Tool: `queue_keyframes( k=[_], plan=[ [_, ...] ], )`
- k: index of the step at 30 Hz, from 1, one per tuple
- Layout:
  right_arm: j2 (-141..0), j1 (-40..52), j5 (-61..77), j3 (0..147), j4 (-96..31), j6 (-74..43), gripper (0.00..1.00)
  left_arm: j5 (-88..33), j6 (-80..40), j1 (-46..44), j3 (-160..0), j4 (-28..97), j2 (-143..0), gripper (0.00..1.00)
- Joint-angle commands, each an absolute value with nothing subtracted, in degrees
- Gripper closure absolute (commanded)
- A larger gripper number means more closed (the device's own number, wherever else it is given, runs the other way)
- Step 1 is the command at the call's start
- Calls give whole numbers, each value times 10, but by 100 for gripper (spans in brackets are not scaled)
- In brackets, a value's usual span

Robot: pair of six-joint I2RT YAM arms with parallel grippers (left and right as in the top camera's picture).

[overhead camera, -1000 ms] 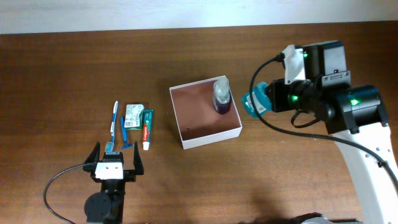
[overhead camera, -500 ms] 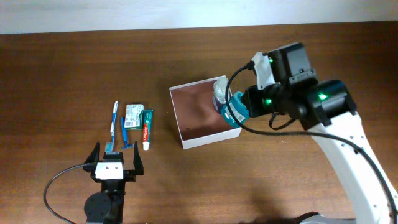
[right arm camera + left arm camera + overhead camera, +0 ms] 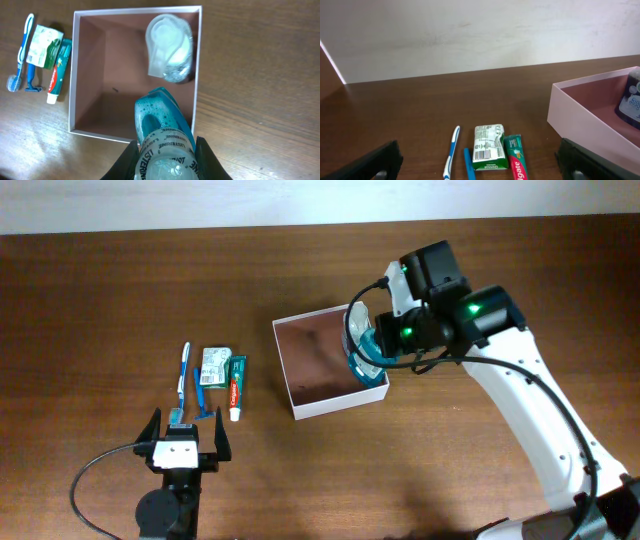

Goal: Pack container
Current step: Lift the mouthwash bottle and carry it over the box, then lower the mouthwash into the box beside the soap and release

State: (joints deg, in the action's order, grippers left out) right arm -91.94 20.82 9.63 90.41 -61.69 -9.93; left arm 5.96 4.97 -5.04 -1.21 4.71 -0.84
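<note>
Since a second ago our right arm has swung left, carrying the right gripper (image 3: 165, 159) over the container (image 3: 284, 365) at its right edge, jaws clamped on a teal mouthwash bottle (image 3: 156, 117). Our left gripper (image 3: 185, 442) rests spread wide, holding nothing. We see the container mid-way along the dark wooden table (image 3: 120, 280), with a white wall (image 3: 470, 35) behind.

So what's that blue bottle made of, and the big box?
The blue bottle looks like clear, shiny plastic: you can see the teal liquid and bubbles through it. The box seems to be thin cardboard, white walls with a dull pinkish-brown floor, though it could be thin plastic.
</note>
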Motion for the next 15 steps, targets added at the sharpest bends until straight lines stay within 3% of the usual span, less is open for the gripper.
queue_keyframes(
  k=[1,15],
  plan=[
    [-925,231,94,909,-609,-124,80,53,57,-47,-7,46,-3,1],
    [-926,286,-24,909,-615,-171,80,53,57,-47,-7,46,-3,1]
  ],
)
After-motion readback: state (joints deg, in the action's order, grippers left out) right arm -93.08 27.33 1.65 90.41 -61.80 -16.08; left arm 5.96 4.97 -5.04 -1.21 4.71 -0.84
